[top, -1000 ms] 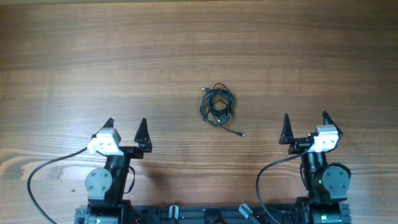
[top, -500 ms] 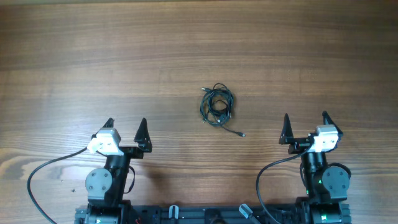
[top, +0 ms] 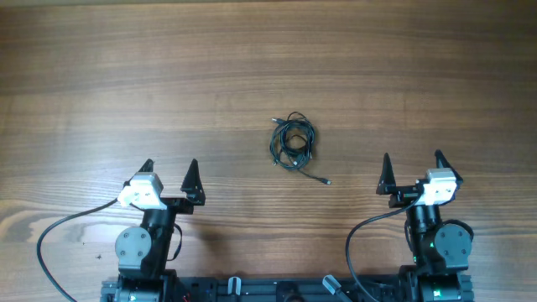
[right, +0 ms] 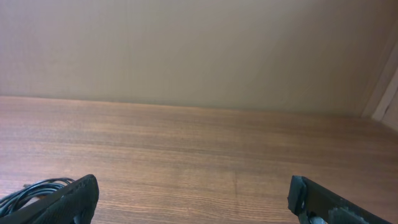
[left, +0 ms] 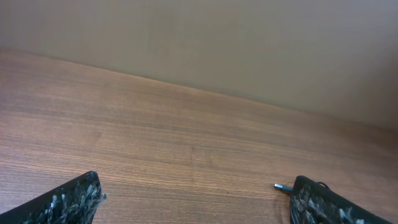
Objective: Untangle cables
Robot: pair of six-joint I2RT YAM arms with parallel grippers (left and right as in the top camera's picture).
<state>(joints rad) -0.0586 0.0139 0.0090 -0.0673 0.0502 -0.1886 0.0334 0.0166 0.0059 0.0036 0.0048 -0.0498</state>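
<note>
The cables (top: 291, 141) lie in one small tangled black coil at the middle of the wooden table, with a silvery plug tip (top: 326, 181) trailing toward the front right. My left gripper (top: 170, 173) stands open near the front left, well apart from the coil. Front right, my right gripper (top: 411, 169) is open too, with nothing between its fingers. In the left wrist view a plug tip (left: 282, 186) peeks out beside the right fingertip (left: 317, 202). The right wrist view catches a bit of the cables (right: 31, 188) at its lower left, behind the left fingertip (right: 74, 196).
Bare wooden table (top: 268, 67) stretches all around the coil. Thick black wires (top: 59, 235) loop from each arm's base at the front edge. A plain beige wall (left: 249, 50) rises behind the table's far edge.
</note>
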